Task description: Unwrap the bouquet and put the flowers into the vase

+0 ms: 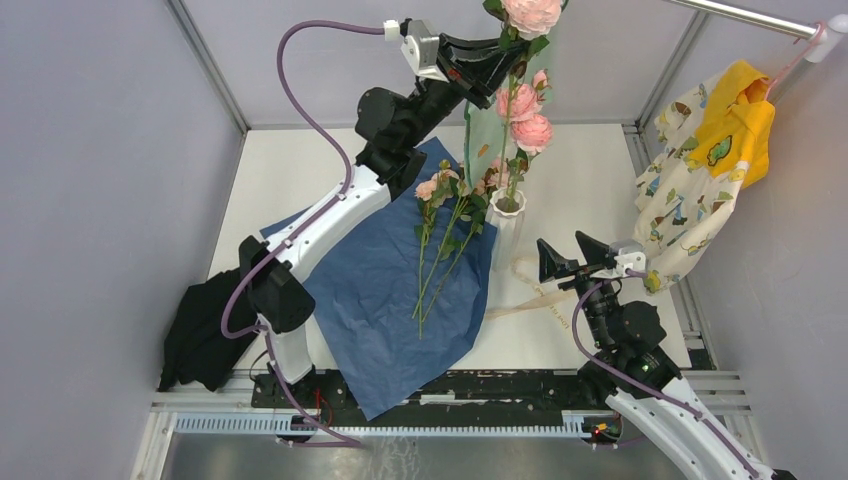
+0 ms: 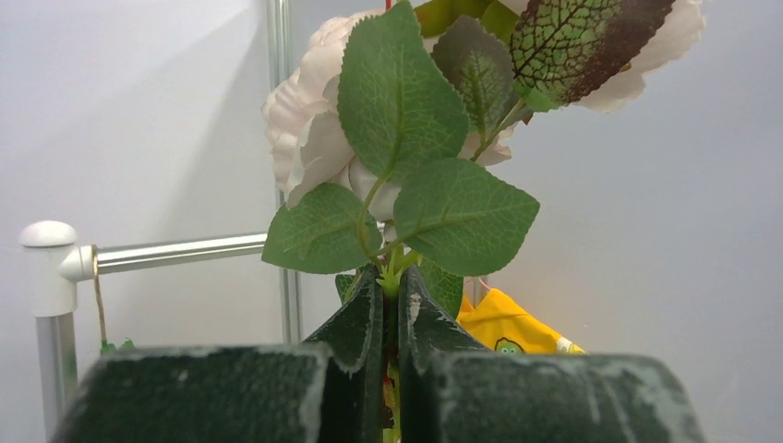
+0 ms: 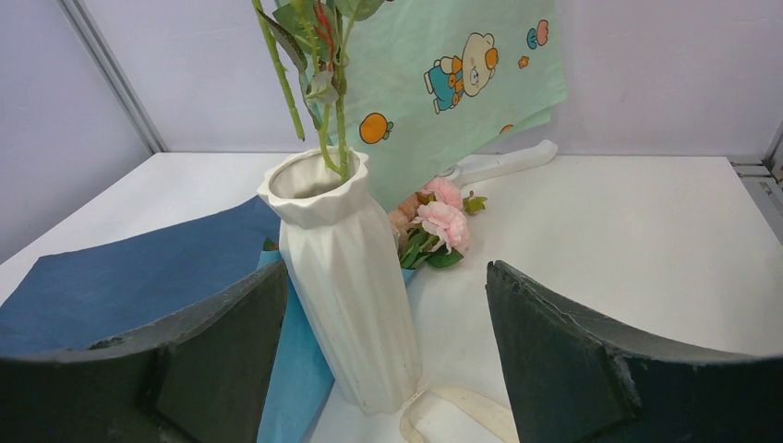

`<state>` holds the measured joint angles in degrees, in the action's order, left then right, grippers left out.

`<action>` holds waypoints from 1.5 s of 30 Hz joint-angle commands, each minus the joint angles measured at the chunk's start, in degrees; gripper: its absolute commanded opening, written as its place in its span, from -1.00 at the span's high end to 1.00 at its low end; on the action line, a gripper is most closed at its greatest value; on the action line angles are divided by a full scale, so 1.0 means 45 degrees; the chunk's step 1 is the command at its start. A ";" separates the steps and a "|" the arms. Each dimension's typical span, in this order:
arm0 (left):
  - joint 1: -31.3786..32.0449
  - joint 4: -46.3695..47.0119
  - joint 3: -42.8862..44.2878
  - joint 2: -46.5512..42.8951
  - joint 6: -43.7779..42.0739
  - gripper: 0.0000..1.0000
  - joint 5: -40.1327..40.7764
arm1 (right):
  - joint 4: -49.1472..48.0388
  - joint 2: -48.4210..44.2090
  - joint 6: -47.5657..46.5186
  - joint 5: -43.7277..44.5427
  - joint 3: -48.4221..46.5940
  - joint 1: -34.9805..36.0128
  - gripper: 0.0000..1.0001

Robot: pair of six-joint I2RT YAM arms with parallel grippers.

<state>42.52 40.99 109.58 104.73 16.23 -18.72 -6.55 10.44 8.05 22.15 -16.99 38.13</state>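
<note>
The white ribbed vase (image 1: 505,218) (image 3: 346,277) stands at the right edge of the opened blue paper (image 1: 385,300) (image 3: 111,286). High above it, my left gripper (image 1: 512,62) (image 2: 392,288) is shut on a green rose stem (image 2: 391,277) just under leaves and a pale bloom (image 2: 305,120). Pink roses (image 1: 527,115) hang on stems (image 3: 334,120) that reach down into the vase mouth. More flowers (image 1: 440,235) (image 3: 443,223) lie on the paper. My right gripper (image 1: 563,260) (image 3: 386,277) is open to the vase's right, fingers not touching it.
The cream ribbon (image 1: 530,292) (image 3: 462,411) lies loose by the vase foot. A green patterned cloth (image 3: 443,83) hangs behind the vase. A yellow and cream garment (image 1: 710,170) hangs from the rail at the right. A black cloth (image 1: 205,335) lies at the left edge.
</note>
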 commanded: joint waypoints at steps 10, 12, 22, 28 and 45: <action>0.0044 0.1655 -0.1093 -0.0432 0.1175 0.95 -0.0243 | -0.0238 -0.0074 -0.0099 0.0176 -0.0022 -0.0017 -0.69; 0.0037 0.1826 -0.1493 -0.0621 0.1248 0.95 -0.0197 | -0.0234 -0.0032 -0.0093 0.0156 -0.0019 -0.0029 -0.69; 0.0045 0.2036 -0.2263 -0.1070 0.1362 0.95 -0.0410 | -0.0288 -0.0103 -0.0043 0.0117 0.0171 -0.0022 -0.70; 0.0043 0.2346 -0.3204 -0.1436 0.1410 0.96 -0.0320 | -0.0283 0.0000 -0.0023 0.0088 0.0121 -0.0025 -0.70; 0.0201 0.2294 -0.5522 -0.1271 0.2659 0.77 -0.0281 | -0.0240 -0.0043 0.0228 -0.0020 0.0282 -0.0031 -0.70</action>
<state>42.57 49.63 84.79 99.57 24.69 -19.64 -6.20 10.48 8.21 22.11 -15.81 38.13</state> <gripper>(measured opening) 0.081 0.847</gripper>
